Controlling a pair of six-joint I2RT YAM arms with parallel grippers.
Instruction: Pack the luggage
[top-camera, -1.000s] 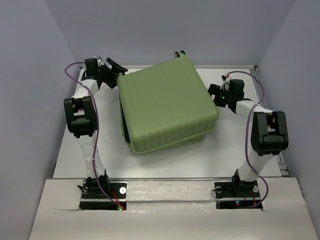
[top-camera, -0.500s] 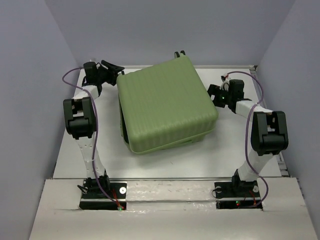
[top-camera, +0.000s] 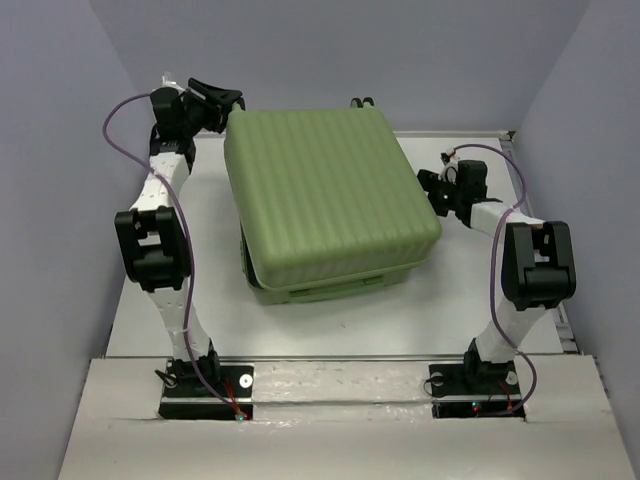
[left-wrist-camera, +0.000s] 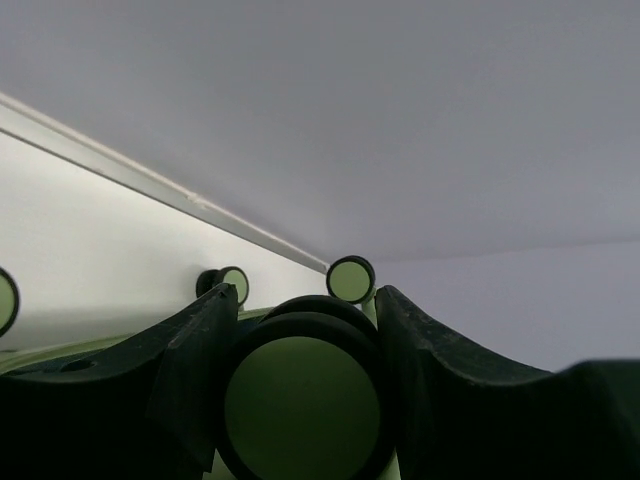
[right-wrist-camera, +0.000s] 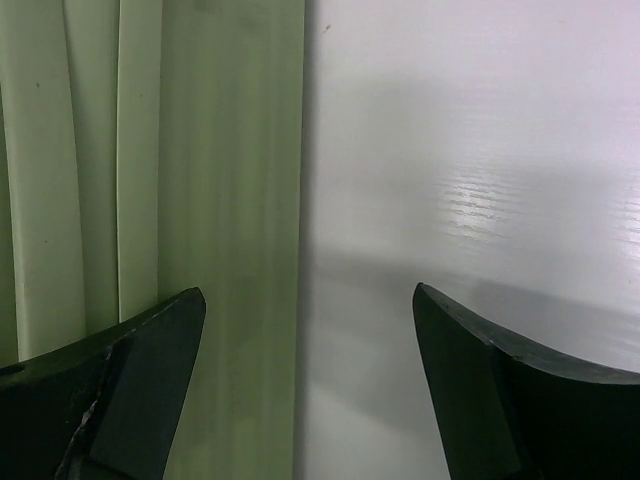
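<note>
The luggage (top-camera: 330, 195) is a large light-green ribbed suitcase lying flat in the middle of the table, its upper shell slightly raised at the back left. At that back-left corner my left gripper (top-camera: 222, 100) is shut on one black-and-green caster wheel (left-wrist-camera: 300, 400), with a finger pressed against each side of it; my left gripper (left-wrist-camera: 305, 315) shows the same grip in the wrist view. My right gripper (top-camera: 432, 190) stands open beside the suitcase's right edge. In the right wrist view the gripper (right-wrist-camera: 310, 305) straddles the ribbed shell's edge (right-wrist-camera: 200, 150) with nothing between its fingers.
Two more caster wheels (left-wrist-camera: 351, 279) show beyond the held one, near the back wall. Another wheel pair (top-camera: 360, 103) sticks out at the suitcase's far edge. White table (top-camera: 330, 330) lies in front; grey walls close in on three sides.
The left gripper closed on the caster wheel and rose almost straight up. The suitcase's back-left corner came up with it and the shell shifted left. The right arm stayed still.
</note>
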